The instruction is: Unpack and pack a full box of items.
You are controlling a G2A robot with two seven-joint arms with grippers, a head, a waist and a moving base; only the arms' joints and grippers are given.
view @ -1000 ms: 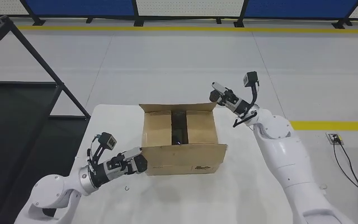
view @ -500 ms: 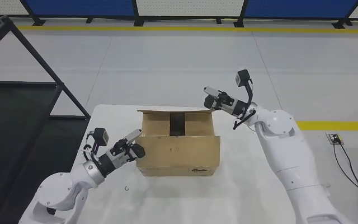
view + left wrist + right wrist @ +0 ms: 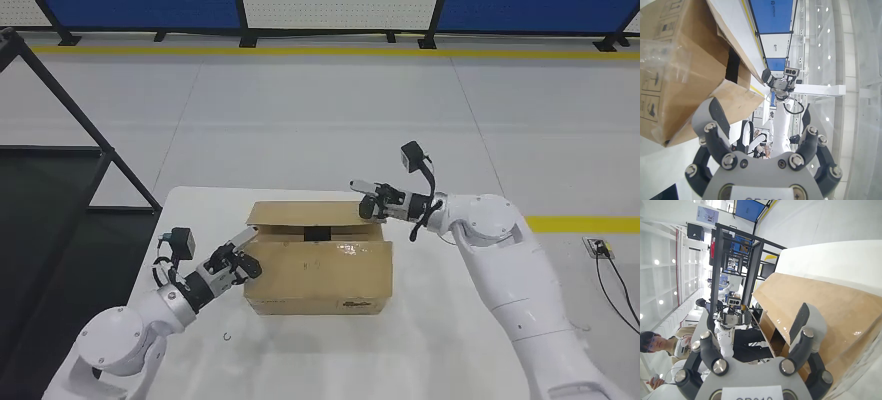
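One box [image 3: 320, 272] sits between the left tool [image 3: 245, 258] and right tool [image 3: 362, 197].

**Box contents out of sight**

The box [image 3: 320, 275] shows a dark gap [image 3: 317, 233] between its flaps, and what lies inside cannot be made out. In both wrist views the box runs past the frame edge. A speck [image 3: 228, 335] on the table [image 3: 420, 345] near the left arm is too small to identify.
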